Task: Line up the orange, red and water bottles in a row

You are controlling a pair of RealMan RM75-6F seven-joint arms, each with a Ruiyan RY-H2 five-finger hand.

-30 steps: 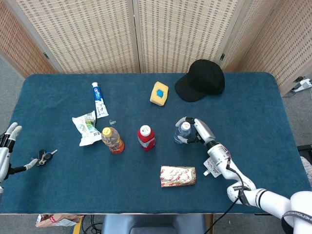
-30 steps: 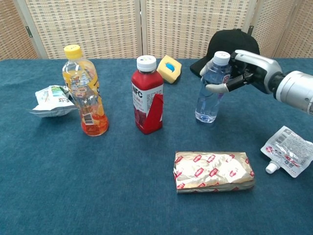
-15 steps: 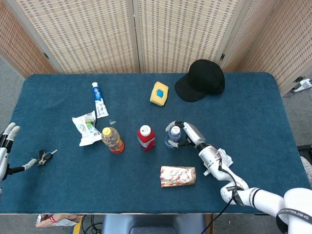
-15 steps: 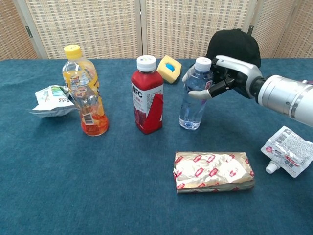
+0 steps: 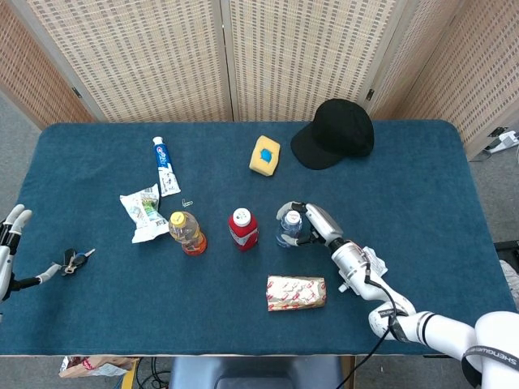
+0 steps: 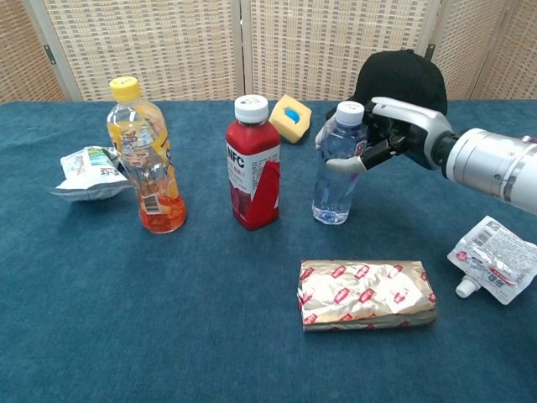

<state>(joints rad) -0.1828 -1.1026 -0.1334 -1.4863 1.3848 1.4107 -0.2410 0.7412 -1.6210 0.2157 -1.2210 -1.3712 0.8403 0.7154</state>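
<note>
The right hand is keeping its fingers clamped around the upright water bottle, standing it just beside the red bottle and orange bottle on the counter, apparently to complete the row.

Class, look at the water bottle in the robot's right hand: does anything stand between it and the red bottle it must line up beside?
Nothing visible does. Only bare cloth separates the water bottle, held by the right hand, from the red bottle.

My right hand has a silver-grey shell over black inner parts, with pale fingertips; behind it runs a glossy white cylindrical forearm, and a thin black cable trails along it. My left hand, near the table's edge, shows slim white fingers.
</note>
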